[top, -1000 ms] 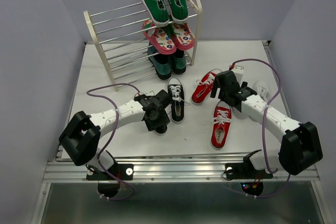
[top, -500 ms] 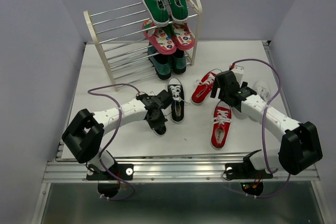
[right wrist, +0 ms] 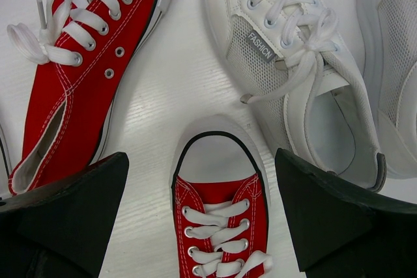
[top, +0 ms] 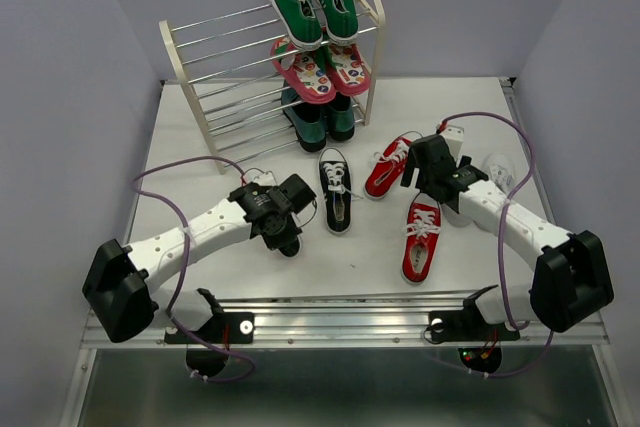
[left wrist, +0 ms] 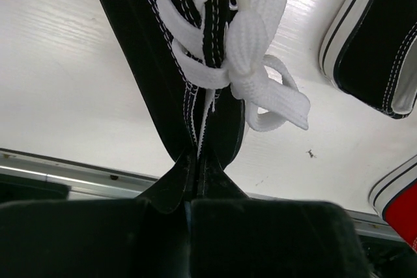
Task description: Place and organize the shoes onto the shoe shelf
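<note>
My left gripper (top: pixel 286 235) is shut on the heel collar of a black sneaker (left wrist: pixel 172 63) with white laces; the jaws pinch the collar flat. Its mate (top: pixel 335 192) lies on the table just to the right, also seen as the black sneaker (left wrist: pixel 378 50) in the left wrist view. My right gripper (top: pixel 428 192) stands open above the white toe of a red sneaker (right wrist: pixel 218 226), touching nothing. The other red sneaker (right wrist: pixel 85 69) lies to the left. Two white sneakers (right wrist: pixel 293 69) sit to the right, mostly hidden behind the right arm in the top view. The shoe shelf (top: pixel 190 77) stands at the back left.
On the shelf's right half sit green sneakers (top: pixel 315 2), pink sandals (top: pixel 325 69) and a dark teal pair (top: pixel 320 119). The table's near metal edge (top: pixel 340 322) runs just in front of both arms. Purple cables loop over each arm.
The left gripper has shut on the black sneaker's collar and the left arm has swung left and nearer with it. The right arm has not moved.
</note>
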`<move>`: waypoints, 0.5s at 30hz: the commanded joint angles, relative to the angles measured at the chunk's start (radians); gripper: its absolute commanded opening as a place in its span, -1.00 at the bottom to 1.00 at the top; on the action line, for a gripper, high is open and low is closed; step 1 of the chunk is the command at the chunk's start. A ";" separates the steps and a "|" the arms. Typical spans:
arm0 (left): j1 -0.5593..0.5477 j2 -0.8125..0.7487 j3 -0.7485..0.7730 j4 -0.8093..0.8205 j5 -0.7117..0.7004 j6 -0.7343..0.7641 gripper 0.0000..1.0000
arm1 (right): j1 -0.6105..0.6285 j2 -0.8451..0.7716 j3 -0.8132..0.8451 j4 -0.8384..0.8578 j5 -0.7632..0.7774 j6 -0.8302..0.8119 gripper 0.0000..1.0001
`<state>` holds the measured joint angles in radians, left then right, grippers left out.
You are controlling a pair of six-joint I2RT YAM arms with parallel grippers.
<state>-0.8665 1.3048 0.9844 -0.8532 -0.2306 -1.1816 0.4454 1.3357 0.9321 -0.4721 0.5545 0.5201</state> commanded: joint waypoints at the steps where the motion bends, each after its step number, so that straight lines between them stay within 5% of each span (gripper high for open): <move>1: -0.022 -0.047 0.063 -0.086 -0.127 -0.019 -1.00 | -0.002 0.014 -0.003 -0.002 0.033 0.001 1.00; 15: 0.055 0.080 0.217 0.032 -0.277 0.227 -1.00 | -0.002 0.017 0.011 -0.002 0.035 -0.006 1.00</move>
<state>-0.8570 1.3643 1.1278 -0.8825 -0.3733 -1.0599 0.4454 1.3556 0.9321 -0.4725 0.5541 0.5194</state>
